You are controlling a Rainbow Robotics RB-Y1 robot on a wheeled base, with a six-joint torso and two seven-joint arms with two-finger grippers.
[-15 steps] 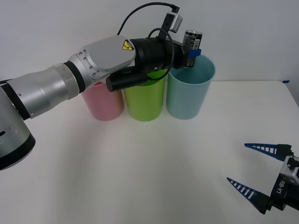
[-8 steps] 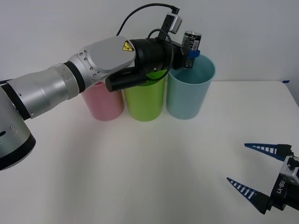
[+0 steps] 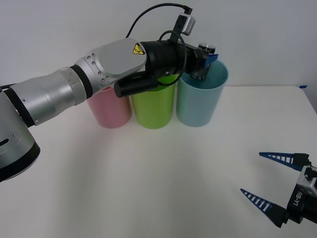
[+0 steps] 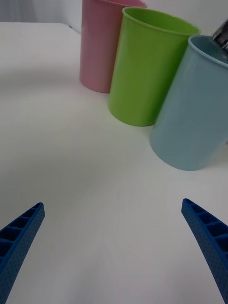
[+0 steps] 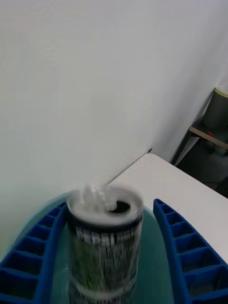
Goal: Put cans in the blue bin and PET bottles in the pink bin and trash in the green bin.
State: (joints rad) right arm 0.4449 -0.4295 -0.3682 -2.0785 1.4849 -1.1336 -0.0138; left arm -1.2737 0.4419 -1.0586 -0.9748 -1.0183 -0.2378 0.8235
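Observation:
The dark can (image 3: 206, 49) with a silver top drops upright into the mouth of the blue bin (image 3: 198, 104), blurred between the fingers in the left wrist view (image 5: 105, 237). My left gripper (image 3: 207, 58) hovers over the bin's rim, open, its blue fingers (image 5: 183, 251) standing apart on either side of the can. The green bin (image 3: 153, 106) and the pink bin (image 3: 109, 109) stand in a row to the left of the blue one. My right gripper (image 3: 251, 172) rests open and holding nothing at the table's near right. PET bottles and trash are out of view.
The left arm reaches across above the pink and green bins. In the right wrist view the three bins, pink (image 4: 99, 45), green (image 4: 145, 71) and blue (image 4: 190, 128), stand ahead over bare white table (image 4: 71, 156). A wall runs close behind the bins.
The can, held above the blue bin's rim before, has left the left gripper's fingers and sunk into the bin's mouth. The right arm has not moved.

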